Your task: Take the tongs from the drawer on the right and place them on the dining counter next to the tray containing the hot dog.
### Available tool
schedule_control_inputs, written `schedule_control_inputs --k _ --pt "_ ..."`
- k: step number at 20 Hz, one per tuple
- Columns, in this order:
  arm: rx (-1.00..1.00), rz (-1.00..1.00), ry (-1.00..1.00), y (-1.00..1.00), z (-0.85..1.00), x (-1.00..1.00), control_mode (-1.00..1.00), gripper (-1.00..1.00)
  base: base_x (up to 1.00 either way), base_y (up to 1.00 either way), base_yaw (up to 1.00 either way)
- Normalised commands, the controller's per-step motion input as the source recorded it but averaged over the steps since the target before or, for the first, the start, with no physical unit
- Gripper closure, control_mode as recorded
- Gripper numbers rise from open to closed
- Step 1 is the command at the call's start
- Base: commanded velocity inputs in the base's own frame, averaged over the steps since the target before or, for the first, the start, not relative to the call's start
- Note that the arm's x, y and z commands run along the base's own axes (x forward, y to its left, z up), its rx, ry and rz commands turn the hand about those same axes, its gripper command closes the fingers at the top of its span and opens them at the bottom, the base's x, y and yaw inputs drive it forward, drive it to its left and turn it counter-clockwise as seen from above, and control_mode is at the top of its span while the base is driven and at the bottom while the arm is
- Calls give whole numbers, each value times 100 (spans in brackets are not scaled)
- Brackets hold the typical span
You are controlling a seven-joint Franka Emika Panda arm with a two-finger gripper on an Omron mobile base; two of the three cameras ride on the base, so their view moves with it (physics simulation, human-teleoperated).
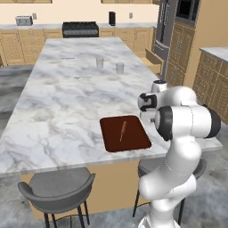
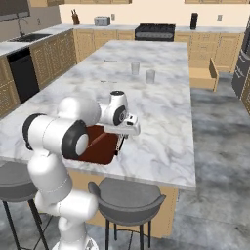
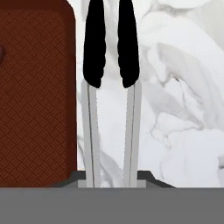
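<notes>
Holding the tongs (image 3: 111, 87) clenched in the gripper (image 3: 111, 181), you are at the placing step, just beside the tray (image 3: 35, 96) on the dining counter (image 3: 175, 109). Next, I think, you should lower them onto the marble beside the tray and only then release.

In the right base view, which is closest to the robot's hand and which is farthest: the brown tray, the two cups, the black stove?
1. Tray, right beside the gripper.
2. Cups, mid-counter.
3. Stove, at the back wall.
</notes>
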Motion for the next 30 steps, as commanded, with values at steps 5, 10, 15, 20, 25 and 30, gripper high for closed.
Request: schedule_control_inputs --k 5,10,15,20,25,30 --pt "0 0 0 -13 -36 0 -100 100 0 0 0" --pt "0 0 0 -15 -30 0 -100 100 0 0 0" --pt "0 0 0 -4 -26 5 -100 100 0 0 0" --pt "0 0 -3 0 -25 17 -100 100 0 0 0" --pt "0 0 -3 0 -22 24 -100 100 0 0 0" --pt "0 0 -8 -1 -20 32 -100 100 0 0 0"
